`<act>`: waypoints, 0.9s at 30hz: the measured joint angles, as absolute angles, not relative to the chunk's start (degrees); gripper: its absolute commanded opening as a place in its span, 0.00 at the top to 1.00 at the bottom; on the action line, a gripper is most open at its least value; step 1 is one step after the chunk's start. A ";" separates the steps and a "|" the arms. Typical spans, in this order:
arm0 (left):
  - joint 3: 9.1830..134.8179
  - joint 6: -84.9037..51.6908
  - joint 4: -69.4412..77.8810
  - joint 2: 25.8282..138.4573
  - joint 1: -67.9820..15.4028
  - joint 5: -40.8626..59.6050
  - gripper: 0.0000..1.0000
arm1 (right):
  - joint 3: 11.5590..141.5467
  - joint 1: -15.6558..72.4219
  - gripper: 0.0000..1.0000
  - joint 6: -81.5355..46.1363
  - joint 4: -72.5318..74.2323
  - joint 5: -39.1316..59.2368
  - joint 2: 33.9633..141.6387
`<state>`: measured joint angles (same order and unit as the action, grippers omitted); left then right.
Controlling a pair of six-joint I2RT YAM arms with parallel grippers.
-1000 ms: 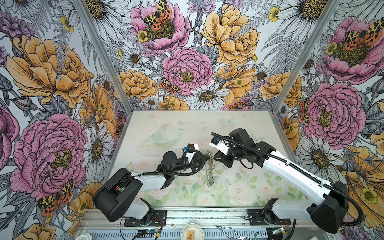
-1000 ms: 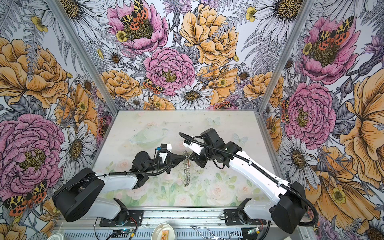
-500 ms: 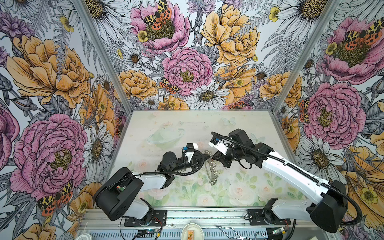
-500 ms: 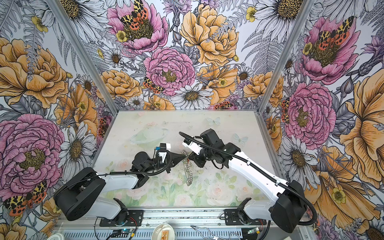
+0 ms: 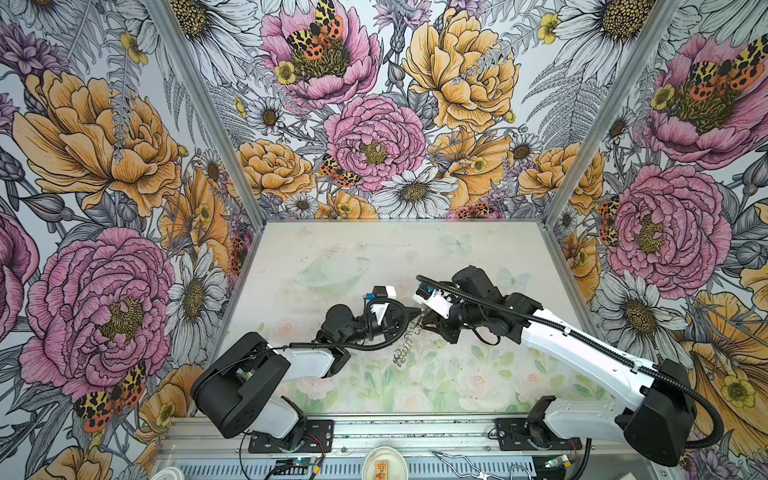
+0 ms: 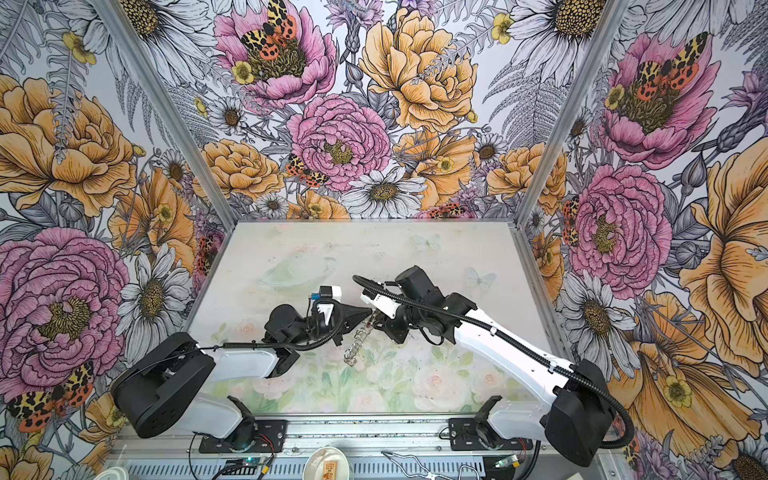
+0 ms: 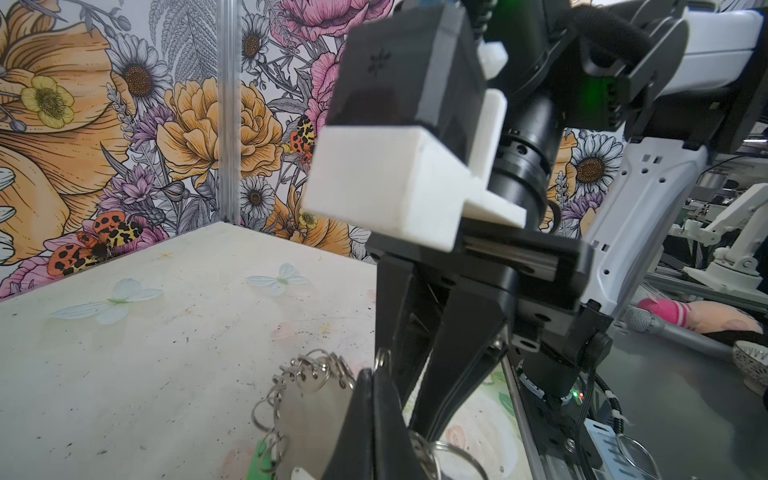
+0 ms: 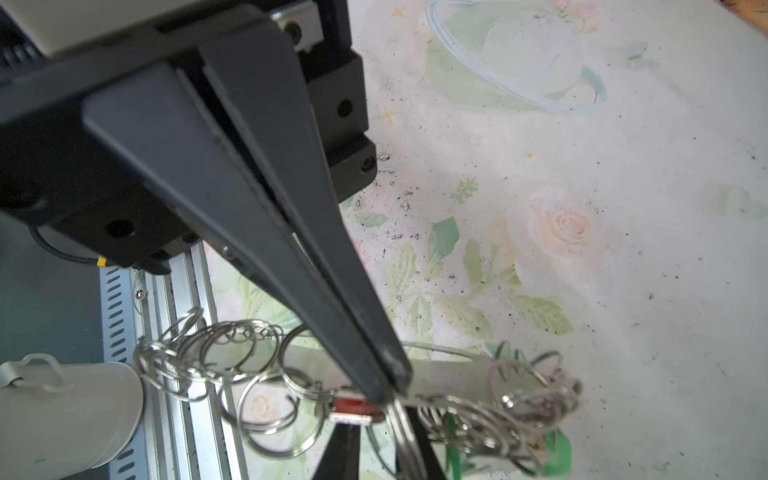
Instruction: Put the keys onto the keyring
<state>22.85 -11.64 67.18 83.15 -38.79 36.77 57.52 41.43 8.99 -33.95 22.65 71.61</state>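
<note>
1. Right claw [image 8: 392, 388]: its jaws are drawn nearly together and the tips pinch at the fringe of the keyring [image 8: 449, 374]. They seem to be on one thin split ring, but I cannot tell exactly what sits between them.
2. Left claw [image 7: 370, 384] meets it almost tip to tip. It is fully closed on the keyring's flat grey band, so the ring is held up between the two claws.
3. Just beside the right claw's tips a red-headed key [image 8: 357, 409] lies among the rings. A green-headed key [image 7: 262, 457] shows just beside the left claw.
4. By my judgement the band is stiff and flat, so it is the firm place to hold. The split rings are springy wire, smooth and slippery, and likely to twist out of a light pinch. The keys look small and light, and are best taken by their plastic heads.
5. Farther from both claws, the dangling split rings [image 5: 404, 347] trail down toward the table [image 8: 582, 166]. Whether the lowest ones touch it I cannot tell. They look light but free to sway and tangle, so slow moves should suit.
</note>
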 measured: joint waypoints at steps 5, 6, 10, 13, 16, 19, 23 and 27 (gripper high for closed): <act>22.81 -11.62 67.22 83.15 -38.79 36.36 1.00 | 56.71 39.57 0.83 8.99 -33.93 21.87 67.64; 22.76 -11.62 67.18 83.15 -38.79 36.36 1.00 | 56.49 38.96 0.83 8.99 -33.91 21.82 66.57; 22.59 -11.64 67.16 83.15 -38.79 36.38 1.00 | 56.40 37.76 0.83 9.02 -33.56 21.93 64.14; 22.59 -11.66 67.16 83.15 -38.79 36.42 1.00 | 56.40 37.65 0.85 9.02 -33.32 22.76 64.18; 22.59 -11.68 67.16 83.15 -38.79 36.45 1.00 | 56.40 37.60 0.86 9.02 -32.93 23.70 64.75; 22.59 -11.99 67.16 83.15 -38.79 36.73 1.00 | 56.40 37.60 0.88 8.99 -31.81 24.56 65.01; 22.59 -12.34 67.29 83.18 -38.79 37.10 1.00 | 56.38 37.52 0.92 8.82 -30.28 25.45 64.99; 22.59 -13.13 68.64 83.83 -38.79 37.65 1.00 | 55.90 37.52 0.92 8.82 -29.41 26.72 65.01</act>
<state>22.59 -13.13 68.64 83.83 -38.79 37.65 55.90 37.52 8.82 -29.41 26.72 65.01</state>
